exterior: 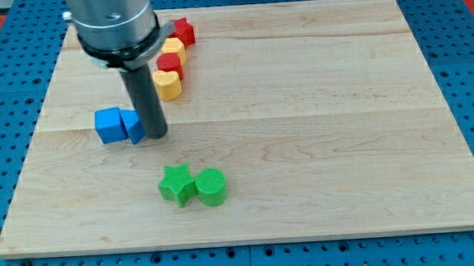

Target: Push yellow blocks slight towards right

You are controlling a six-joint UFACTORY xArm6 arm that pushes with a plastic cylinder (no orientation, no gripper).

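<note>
Resting my tip (156, 136) against the blue blocks (119, 124), with nothing to open or close. The yellow blocks (168, 85), alternating with red blocks (169, 65), sit above it. Probably light, rigid and slippery; push their left faces.

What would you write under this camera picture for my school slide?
My tip sits beside the blue blocks, below the yellow and red blocks on the wooden board.
</note>
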